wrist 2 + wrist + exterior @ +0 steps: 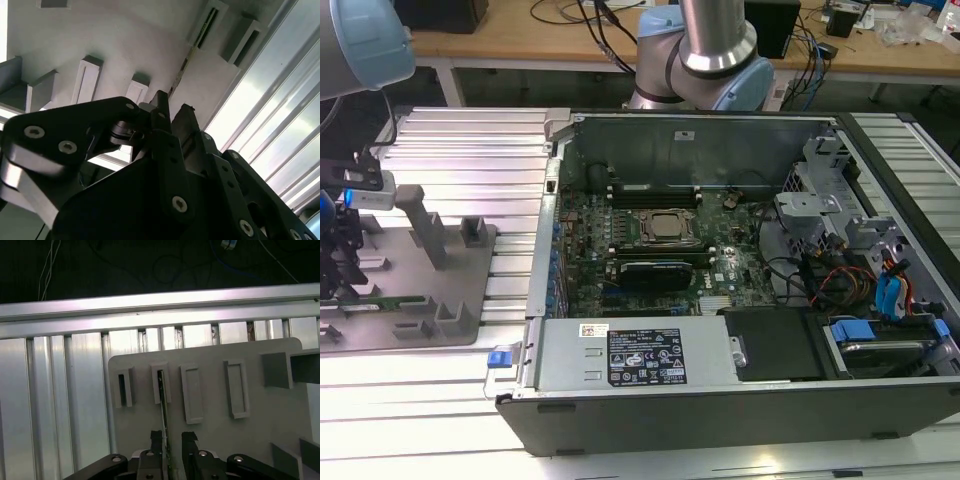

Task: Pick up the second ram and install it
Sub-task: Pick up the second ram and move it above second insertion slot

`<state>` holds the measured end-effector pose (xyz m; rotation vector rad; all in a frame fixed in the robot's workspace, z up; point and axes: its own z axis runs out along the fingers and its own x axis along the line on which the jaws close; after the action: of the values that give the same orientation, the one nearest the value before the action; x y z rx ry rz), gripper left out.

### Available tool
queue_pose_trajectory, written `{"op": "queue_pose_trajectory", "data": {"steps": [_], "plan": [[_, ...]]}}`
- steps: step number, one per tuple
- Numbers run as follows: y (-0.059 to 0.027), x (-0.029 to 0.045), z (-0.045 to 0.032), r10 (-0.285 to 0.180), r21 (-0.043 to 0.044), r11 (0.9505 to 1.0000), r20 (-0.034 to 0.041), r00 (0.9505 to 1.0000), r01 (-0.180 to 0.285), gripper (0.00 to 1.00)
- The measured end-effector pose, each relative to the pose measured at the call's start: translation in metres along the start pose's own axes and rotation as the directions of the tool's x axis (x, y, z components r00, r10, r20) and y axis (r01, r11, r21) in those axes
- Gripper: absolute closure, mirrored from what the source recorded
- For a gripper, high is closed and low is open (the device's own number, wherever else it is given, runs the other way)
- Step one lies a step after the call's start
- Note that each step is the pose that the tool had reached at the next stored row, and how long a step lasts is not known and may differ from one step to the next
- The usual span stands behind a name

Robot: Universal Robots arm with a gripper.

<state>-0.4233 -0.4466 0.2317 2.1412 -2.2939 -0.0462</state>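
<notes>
Your gripper (172, 436) is down at the grey tray (215, 440), fingers (157, 441) spread apart either side of the second ram (162, 400).

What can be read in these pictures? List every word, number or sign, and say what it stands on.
Black label on the metal cover: white print and symbols, too small to read.
White sticker beside it on the same cover: too small to read.
Grey tray in the first wrist view: no print on it.
None of the text is legible enough to quote.
</notes>
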Motion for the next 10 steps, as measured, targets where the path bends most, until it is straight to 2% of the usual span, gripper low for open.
{"op": "queue_pose_trajectory", "data": {"steps": [1, 3, 6, 7, 8, 10], "plan": [[0.0000, 0.0000, 0.0004, -0.007, -0.0001, 1.0000, -0.0002, 1.0000, 0.007, 0.72], [-0.0002, 0.0001, 0.0027, -0.060, -0.0010, 0.9982, -0.0014, 0.9982, 0.060, 0.72], [-0.0002, 0.0001, 0.0061, -0.124, -0.0022, 0.9923, -0.0028, 0.9923, 0.124, 0.72], [-0.0003, 0.0001, 0.0087, -0.154, -0.0029, 0.9880, -0.0040, 0.9880, 0.154, 0.72], [0.0000, 0.0002, 0.0113, -0.164, -0.0032, 0.9864, -0.0050, 0.9864, 0.164, 0.72], [0.0000, 0.0003, 0.0158, -0.164, -0.0033, 0.9865, -0.0059, 0.9865, 0.164, 0.72]]}}
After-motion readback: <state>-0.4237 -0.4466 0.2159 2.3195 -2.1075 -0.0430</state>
